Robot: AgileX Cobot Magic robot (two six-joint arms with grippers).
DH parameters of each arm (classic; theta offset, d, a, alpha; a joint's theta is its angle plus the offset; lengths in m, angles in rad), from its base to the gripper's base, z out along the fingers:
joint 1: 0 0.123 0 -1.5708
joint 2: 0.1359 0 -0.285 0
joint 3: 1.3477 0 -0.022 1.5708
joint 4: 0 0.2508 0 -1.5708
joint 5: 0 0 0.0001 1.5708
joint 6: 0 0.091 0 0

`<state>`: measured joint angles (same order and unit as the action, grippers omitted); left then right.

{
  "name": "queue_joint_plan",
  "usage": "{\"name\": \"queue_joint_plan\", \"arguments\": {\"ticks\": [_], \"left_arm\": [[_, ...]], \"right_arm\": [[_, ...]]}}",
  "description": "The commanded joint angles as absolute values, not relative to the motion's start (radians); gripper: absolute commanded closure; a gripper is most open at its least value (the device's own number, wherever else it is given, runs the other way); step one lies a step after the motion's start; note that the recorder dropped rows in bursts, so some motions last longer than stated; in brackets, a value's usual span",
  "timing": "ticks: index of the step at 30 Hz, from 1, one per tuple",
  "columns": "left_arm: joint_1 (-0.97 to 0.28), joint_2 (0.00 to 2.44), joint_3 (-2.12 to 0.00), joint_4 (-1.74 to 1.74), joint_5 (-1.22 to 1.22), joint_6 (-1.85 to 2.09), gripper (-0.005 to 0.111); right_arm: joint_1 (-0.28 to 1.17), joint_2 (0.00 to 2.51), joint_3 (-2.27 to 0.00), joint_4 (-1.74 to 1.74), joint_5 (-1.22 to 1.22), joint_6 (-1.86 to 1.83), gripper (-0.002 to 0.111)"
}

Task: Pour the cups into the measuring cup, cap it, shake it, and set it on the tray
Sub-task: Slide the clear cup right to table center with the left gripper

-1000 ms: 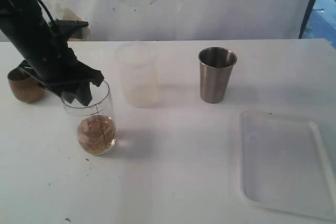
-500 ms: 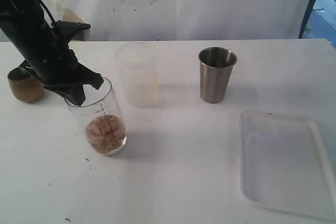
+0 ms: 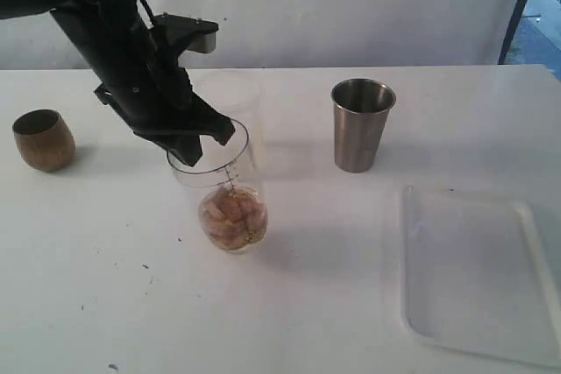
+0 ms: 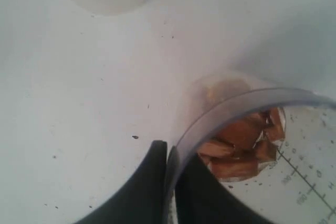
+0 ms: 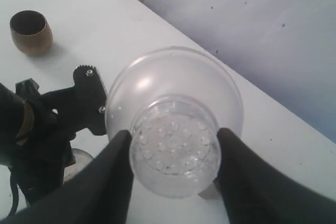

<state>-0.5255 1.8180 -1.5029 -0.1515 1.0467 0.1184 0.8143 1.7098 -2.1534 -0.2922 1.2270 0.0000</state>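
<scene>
Clock read in ext. view, 12 = back wall. L gripper (image 3: 197,148) was clamped narrow on the rim wall of the measuring cup (image 3: 224,188), one finger inside, one outside, as the L wrist view showed (image 4: 170,174). The measuring cup (image 4: 310,145) was tilted, rim leaning to approx 11 o'clock, w/ brown pieces (image 3: 231,214) heaped in its rounded base. Black graduation marks ran up the near side. Couldn't tell whether the base touched the table (image 3: 289,321).

The wooden cup (image 3: 42,139) stood upright at approx 9 o'clock from it, well apart, nothing visible inside it in the R wrist view (image 5: 30,31). The steel tumbler (image 3: 361,124) stood upright at approx 2 o'clock. The tray (image 3: 478,273) lay flat at approx 4 o'clock, near the table's R edge.

R gripper (image 5: 175,157) was high above the table, fingers (image 5: 113,182) pressed on both sides of a clear lid (image 5: 173,90), a dome w/ a dimpled end facing the camera
</scene>
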Motion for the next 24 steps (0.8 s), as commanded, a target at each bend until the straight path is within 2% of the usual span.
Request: {"name": "queue_joint_plan", "arguments": {"ticks": [1,11,24], "left_arm": [[-0.573,1.839,-1.525,-0.161,1.047,0.097,0.107],[-0.609,1.882,-1.548,-0.024,1.077,0.032,0.107],[-0.687,1.904,-1.596,-0.011,1.063,0.021,0.107]], "right_arm": [[0.787,1.666,-2.150,-0.303,1.221,0.000,0.108],[0.787,1.636,-2.150,-0.299,1.221,0.000,0.108],[0.787,1.637,-2.150,-0.292,1.221,0.000,0.108]]}}
